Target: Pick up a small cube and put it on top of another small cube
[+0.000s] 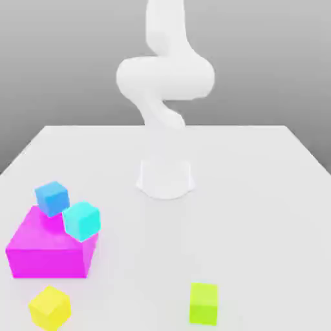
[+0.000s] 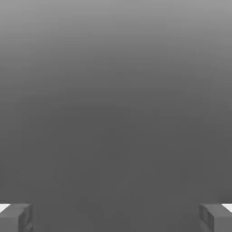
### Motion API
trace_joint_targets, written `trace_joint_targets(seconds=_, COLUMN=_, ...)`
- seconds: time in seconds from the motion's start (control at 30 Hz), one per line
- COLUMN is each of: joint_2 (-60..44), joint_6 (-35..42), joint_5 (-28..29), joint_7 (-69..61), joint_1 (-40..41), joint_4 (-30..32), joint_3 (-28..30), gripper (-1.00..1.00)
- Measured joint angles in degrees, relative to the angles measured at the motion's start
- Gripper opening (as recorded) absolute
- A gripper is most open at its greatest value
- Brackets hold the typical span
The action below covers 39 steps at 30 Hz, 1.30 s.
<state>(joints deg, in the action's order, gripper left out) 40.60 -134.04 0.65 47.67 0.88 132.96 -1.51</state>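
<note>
Here the gripper (image 2: 116, 217) is spread wide (nothing between its fingers), while the cyan cube (image 1: 81, 220) rests on the magenta block (image 1: 45, 253).

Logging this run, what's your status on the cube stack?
Gripper open, holding nothing. Blue cube and cyan cube sit on magenta block. Yellow cube, green cube loose on table.

Readable text: none found.
Labels or brand marks: none legible on the white arm (image 1: 165, 77) or its base (image 1: 165, 178).
Numbers or signs: none on the table (image 1: 258, 213).
Cube faces: blue cube (image 1: 52, 198), cyan cube (image 1: 82, 220), magenta block (image 1: 46, 255), yellow cube (image 1: 50, 308) and green cube (image 1: 203, 303) are plain, unmarked colour.
</note>
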Motion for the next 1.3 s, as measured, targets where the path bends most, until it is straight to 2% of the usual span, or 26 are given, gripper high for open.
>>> trace_joint_targets(seconds=0.57, joint_2=-35.71, joint_6=-15.35, joint_5=5.83, joint_7=13.49, joint_1=2.26, joint_4=8.04, joint_3=-6.87, gripper=0.0)
trace_joint_targets(seconds=0.83, joint_2=-52.0, joint_6=-22.88, joint_5=5.12, joint_7=17.19, joint_1=0.66, joint_4=11.64, joint_3=-7.72, gripper=0.0)
trace_joint_targets(seconds=1.0, joint_2=-62.38, joint_6=-30.67, joint_5=8.02, joint_7=19.81, joint_1=-1.83, joint_4=10.18, joint_3=-4.79, gripper=0.0)
trace_joint_targets(seconds=1.03, joint_2=-63.65, joint_6=-31.67, joint_5=8.39, joint_7=20.09, joint_1=-2.28, joint_4=9.94, joint_3=-4.26, gripper=-1.0)
trace_joint_targets(seconds=1.3, joint_2=-62.15, joint_6=-30.53, joint_5=7.92, joint_7=19.77, joint_1=-1.78, joint_4=10.25, joint_3=-4.89, gripper=-1.0)
